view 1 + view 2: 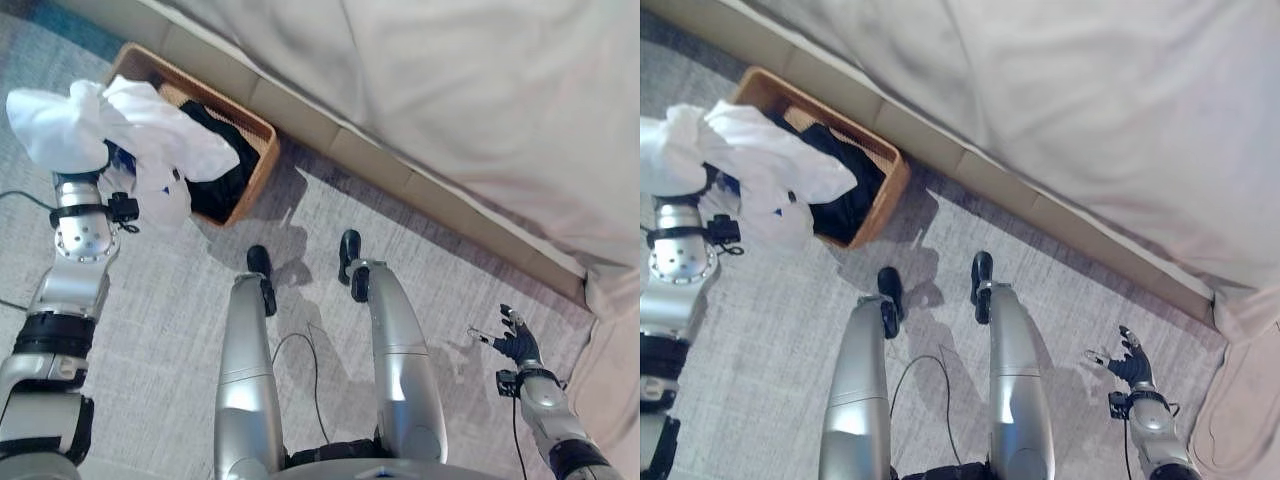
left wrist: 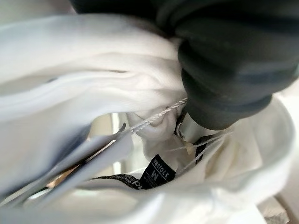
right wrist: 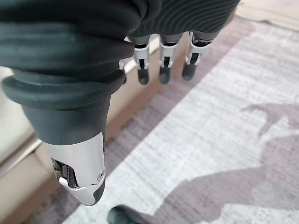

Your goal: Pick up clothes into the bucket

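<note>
A white garment hangs bunched over my raised left hand at the left, beside and partly over the near corner of the brown wicker basket. In the left wrist view the cloth, with its black label, wraps round my left hand, and the thumb presses into the folds. A black garment lies inside the basket. My right hand hangs low at the right over the grey carpet, its fingers straight and holding nothing.
A bed or sofa under a white sheet runs across the back, with a beige base along the floor. Pale cloth lies at the right edge. Grey carpet covers the floor.
</note>
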Motion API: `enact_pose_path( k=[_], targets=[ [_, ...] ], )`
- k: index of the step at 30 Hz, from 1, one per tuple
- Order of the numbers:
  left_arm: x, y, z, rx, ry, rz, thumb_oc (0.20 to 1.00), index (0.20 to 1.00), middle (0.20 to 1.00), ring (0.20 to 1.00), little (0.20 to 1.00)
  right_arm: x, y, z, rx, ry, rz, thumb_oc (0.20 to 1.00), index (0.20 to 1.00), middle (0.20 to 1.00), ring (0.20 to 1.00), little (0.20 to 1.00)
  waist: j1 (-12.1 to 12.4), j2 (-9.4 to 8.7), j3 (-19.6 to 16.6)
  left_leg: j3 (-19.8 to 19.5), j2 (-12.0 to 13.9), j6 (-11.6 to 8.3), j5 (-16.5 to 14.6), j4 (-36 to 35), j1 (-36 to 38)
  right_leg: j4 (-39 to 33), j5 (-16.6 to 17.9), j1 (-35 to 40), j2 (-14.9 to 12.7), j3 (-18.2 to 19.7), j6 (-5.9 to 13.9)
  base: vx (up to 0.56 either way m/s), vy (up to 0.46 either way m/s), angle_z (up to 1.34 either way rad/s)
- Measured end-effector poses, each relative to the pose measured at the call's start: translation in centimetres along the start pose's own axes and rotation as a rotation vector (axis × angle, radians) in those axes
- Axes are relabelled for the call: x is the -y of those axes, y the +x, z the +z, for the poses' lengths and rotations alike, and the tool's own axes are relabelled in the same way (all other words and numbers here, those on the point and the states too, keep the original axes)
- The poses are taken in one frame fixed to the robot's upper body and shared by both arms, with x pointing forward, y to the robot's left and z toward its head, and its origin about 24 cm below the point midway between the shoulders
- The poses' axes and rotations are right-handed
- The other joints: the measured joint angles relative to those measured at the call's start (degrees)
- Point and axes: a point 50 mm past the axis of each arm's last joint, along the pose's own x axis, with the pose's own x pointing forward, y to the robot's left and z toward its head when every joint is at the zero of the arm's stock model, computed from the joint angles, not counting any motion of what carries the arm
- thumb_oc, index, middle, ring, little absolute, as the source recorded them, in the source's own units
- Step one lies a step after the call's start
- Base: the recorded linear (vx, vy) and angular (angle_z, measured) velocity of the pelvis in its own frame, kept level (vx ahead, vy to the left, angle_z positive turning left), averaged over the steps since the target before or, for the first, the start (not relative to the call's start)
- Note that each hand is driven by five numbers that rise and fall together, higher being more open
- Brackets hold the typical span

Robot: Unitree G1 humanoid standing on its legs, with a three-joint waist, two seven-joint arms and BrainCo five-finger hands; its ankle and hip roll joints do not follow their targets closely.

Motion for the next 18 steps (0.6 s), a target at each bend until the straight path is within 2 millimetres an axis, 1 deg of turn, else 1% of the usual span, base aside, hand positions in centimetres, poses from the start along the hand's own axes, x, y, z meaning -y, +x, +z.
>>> enact_pose_path(
  k=[1,4,5,6,8,10,11,16,18],
  targets=[
    [-0.1,0.1,0.0,-0.007,-0.011,0.007,0.200,0.200,0.200,0.200,0.200,-0.2,0.0,0.1,0.009,0.000,0.004,1.000,1.000,1.000,1.000,1.000,-0.79,-0.17,0.07,-0.05,0.05,0.04,0.02,0.40,-1.10,0.22,0.02,-0.91,0.04,-0.01,0.01,0.05,0.018,-0.02],
    [-0.1,0.7,-0.5,-0.041,-0.011,0.027,0.200,0.200,0.200,0.200,0.200,-0.6,0.0,0.4,0.019,0.004,0.007,1.000,1.000,1.000,1.000,1.000,-1.00,-0.33,0.00,-0.02,-0.01,0.14,0.10,0.60,-2.75,0.27,0.03,-2.40,-0.07,-0.03,0.03,0.03,0.011,0.01],
    [-0.3,1.0,-0.7,-0.057,-0.023,0.044,0.373,0.373,0.373,0.373,0.373,-0.6,0.1,0.5,0.026,0.010,0.003,1.000,1.000,1.000,1.000,1.000,-1.02,-0.35,-0.01,-0.02,-0.03,0.16,0.11,0.59,-3.31,0.20,0.03,-2.89,-0.08,-0.03,0.03,0.04,-0.002,0.00],
    [-0.3,1.1,-0.7,-0.060,-0.020,0.050,1.000,1.000,1.000,1.000,1.000,-0.6,0.1,0.5,0.026,0.011,0.001,1.000,1.000,1.000,1.000,1.000,-1.04,-0.36,-0.01,-0.02,-0.05,0.21,0.14,0.63,-3.46,0.22,0.04,-3.02,-0.09,-0.04,0.02,0.04,-0.002,0.03],
    [-0.1,1.2,-0.8,-0.065,-0.018,0.055,1.000,1.000,1.000,1.000,1.000,-0.6,0.0,0.5,0.028,0.013,-0.005,1.000,1.000,1.000,1.000,1.000,-1.35,-0.48,-0.01,0.01,-0.06,0.20,0.12,0.66,-3.78,0.24,0.15,-3.23,-0.19,-0.12,0.15,0.04,0.005,0.04],
    [0.1,1.8,-0.9,-0.094,-0.054,0.084,1.000,1.000,1.000,1.000,1.000,-1.2,0.1,1.0,0.050,0.017,0.008,1.000,1.000,1.000,1.000,1.000,-1.25,-0.64,-0.05,-0.02,-0.13,0.32,0.12,0.40,-4.33,-0.01,0.17,-3.68,-0.32,-0.31,0.17,0.03,0.002,0.05],
    [0.1,1.9,-1.4,-0.128,-0.060,0.098,1.000,1.000,1.000,1.000,1.000,-1.6,0.3,1.4,0.069,0.022,0.017,1.000,1.000,1.000,1.000,1.000,-1.41,-0.75,-0.02,-0.02,-0.11,0.42,0.03,0.38,-4.47,-0.06,0.23,-3.75,-0.32,-0.39,0.12,0.00,0.000,0.00],
    [0.5,1.9,-2.0,-0.181,-0.077,0.119,1.000,1.000,1.000,1.000,1.000,-2.0,0.2,1.6,0.076,0.041,0.005,1.000,1.000,1.000,1.000,1.000,-1.72,-0.81,-0.04,0.12,-0.16,0.32,-0.18,0.09,-4.37,-0.50,0.47,-3.57,-0.37,-0.41,0.00,0.00,0.000,0.00],
    [0.7,1.8,-2.3,-0.208,-0.111,0.138,1.000,1.000,1.000,1.000,1.000,-2.5,0.2,1.6,0.076,0.057,0.011,1.000,1.000,1.000,1.000,1.000,-2.28,-0.87,-0.06,0.24,-0.20,0.30,-0.15,-0.66,-4.13,-1.28,0.78,-3.32,-0.35,-0.44,-0.03,0.00,0.000,0.00]
  ],
)
